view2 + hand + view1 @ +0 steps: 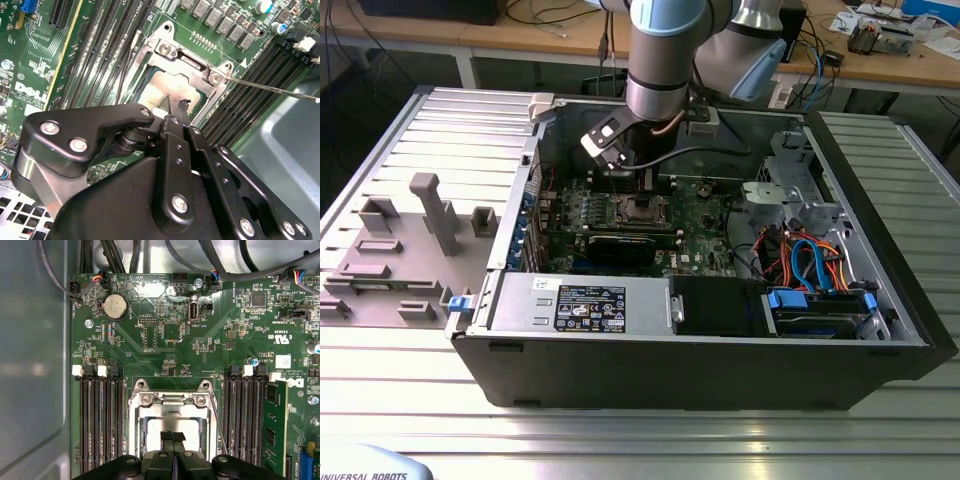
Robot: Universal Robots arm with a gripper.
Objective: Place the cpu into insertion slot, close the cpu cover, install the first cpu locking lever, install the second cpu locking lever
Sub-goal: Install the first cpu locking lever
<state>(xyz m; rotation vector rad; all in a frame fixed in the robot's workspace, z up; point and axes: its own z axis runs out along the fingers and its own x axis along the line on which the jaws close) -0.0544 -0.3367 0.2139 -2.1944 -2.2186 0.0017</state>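
Inside the open computer case, the insertion slot [642,208] sits in the green board. The cpu [150,432] lies in it, its silvery top [159,86] showing through the cut-out of the cpu cover [172,402], which lies flat over it [187,60]. My gripper [173,436] hangs right above the socket [178,106], with its black fingers pressed together and empty, tips at or just over the cpu top. A thin lever rod [272,88] slants away from the socket over the memory slots [220,425]. A second thin rod [131,55] runs along the opposite side.
Long black memory slots [100,425] flank the socket, with one green memory stick [275,430] fitted. A power supply [580,303] and cable bundles [800,262] crowd the case. Grey fixtures [435,210] stand on the table at the exterior view's left.
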